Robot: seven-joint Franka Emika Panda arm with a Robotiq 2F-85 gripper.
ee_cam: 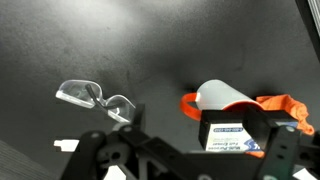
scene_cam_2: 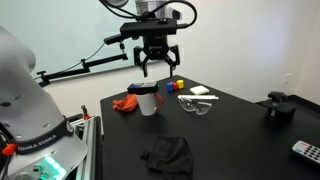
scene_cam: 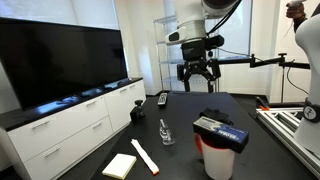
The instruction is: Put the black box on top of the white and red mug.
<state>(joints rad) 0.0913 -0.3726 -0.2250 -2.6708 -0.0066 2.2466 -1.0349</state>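
Gripper (scene_cam: 198, 72) hangs high, fingers wide and empty, as the black box (scene_cam: 220, 130) sits atop the white and red mug (scene_cam: 217, 162), near right; the box looks light and rigid, best pinched across its narrow sides.

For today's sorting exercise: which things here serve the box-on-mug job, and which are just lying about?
Job: black box, white and red mug, gripper.
Lying about: safety glasses, remote, orange cloth, black cloth.
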